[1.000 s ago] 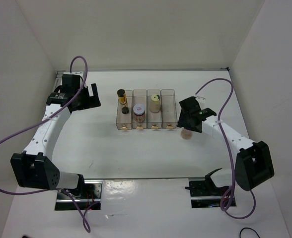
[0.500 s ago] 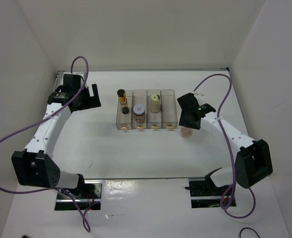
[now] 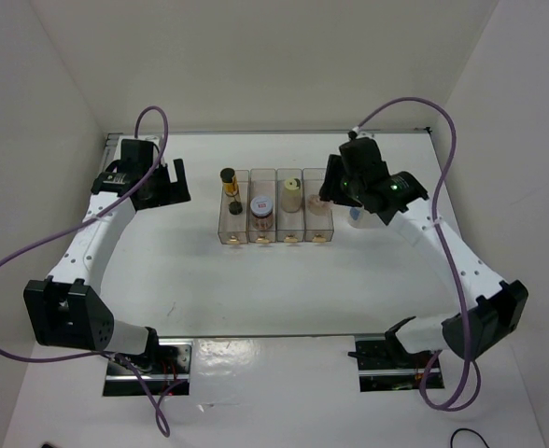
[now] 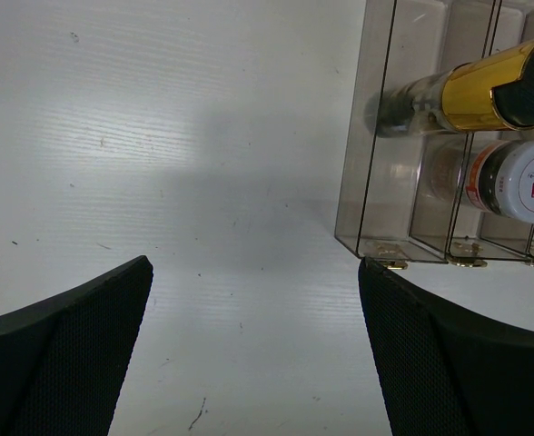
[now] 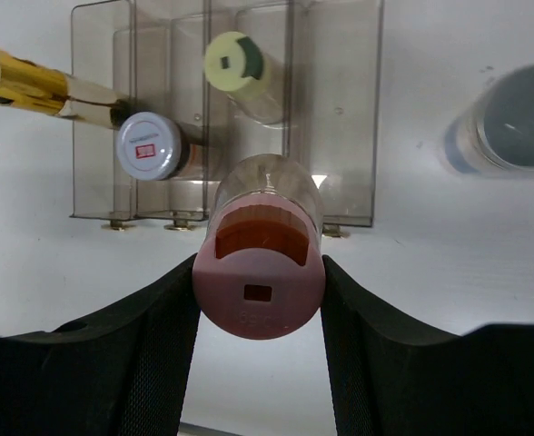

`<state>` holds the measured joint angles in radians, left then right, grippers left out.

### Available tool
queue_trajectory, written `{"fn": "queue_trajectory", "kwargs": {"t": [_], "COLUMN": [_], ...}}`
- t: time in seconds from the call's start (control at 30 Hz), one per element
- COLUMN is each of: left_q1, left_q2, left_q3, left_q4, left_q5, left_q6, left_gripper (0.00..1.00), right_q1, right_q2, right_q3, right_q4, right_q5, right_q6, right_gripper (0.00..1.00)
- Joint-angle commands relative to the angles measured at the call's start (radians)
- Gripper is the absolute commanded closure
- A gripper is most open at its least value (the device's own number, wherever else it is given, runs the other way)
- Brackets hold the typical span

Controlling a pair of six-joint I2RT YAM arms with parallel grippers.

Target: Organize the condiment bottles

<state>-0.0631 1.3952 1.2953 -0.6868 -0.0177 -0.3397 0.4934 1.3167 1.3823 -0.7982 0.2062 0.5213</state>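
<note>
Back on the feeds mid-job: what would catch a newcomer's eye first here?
The right tool is shut on the pink jar, holding it over the near end of the one vacant slot, the rightmost, of the clear rack. A grey-lidded jar stands outside the rack to its right, while the left tool hangs open off the rack's left end.

The slim amber bottle (image 3: 229, 180) stood in the rack's (image 3: 276, 241) 9 o'clock end slot. The white-lidded brown jar (image 3: 260, 207) and cream jar (image 3: 292, 191) stood upright in its middle slots. The pink jar (image 5: 260, 272) sat clamped in the right pincer (image 5: 260, 304) over the 3 o'clock slot. The grey-lidded jar (image 5: 508, 127) stood on the tabletop (image 3: 256, 289) just beyond, at 3 o'clock.
</note>
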Motion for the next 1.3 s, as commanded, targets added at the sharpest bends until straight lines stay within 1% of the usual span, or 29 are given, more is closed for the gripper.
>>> {"fn": "queue_trajectory", "kwargs": {"t": [0.0, 0.13, 0.27, 0.57, 0.8, 1.2, 1.27], "left_q1": [0.005, 0.005, 0.005, 0.005, 0.005, 0.005, 0.005], "left_q2": [0.002, 0.002, 0.002, 0.011, 0.021, 0.03, 0.039], "left_q3": [0.004, 0.004, 0.004, -0.005, -0.005, -0.005, -0.005], "left_q4": [0.026, 0.026, 0.026, 0.026, 0.026, 0.026, 0.026], "left_q5": [-0.001, -0.001, -0.01, -0.01, -0.01, -0.01, -0.01], "left_q6": [0.018, 0.018, 0.018, 0.018, 0.018, 0.018, 0.018], "left_gripper": [0.0, 0.0, 0.0, 0.0, 0.0, 0.0, 0.0], "right_q1": [0.051, 0.105, 0.137, 0.137, 0.146, 0.146, 0.146], "right_q2": [0.1, 0.232, 0.295, 0.363, 0.433, 0.493, 0.493], "right_q3": [0.072, 0.138, 0.158, 0.149, 0.17, 0.161, 0.161], "right_q4": [0.091, 0.128, 0.128, 0.18, 0.18, 0.211, 0.211], "right_q5": [-0.041, -0.013, 0.035, 0.055, 0.064, 0.053, 0.044], "right_q6": [-0.049, -0.049, -0.058, -0.09, -0.11, -0.129, -0.129], "right_gripper": [1.0, 1.0, 1.0, 1.0, 1.0, 1.0, 0.98]}}
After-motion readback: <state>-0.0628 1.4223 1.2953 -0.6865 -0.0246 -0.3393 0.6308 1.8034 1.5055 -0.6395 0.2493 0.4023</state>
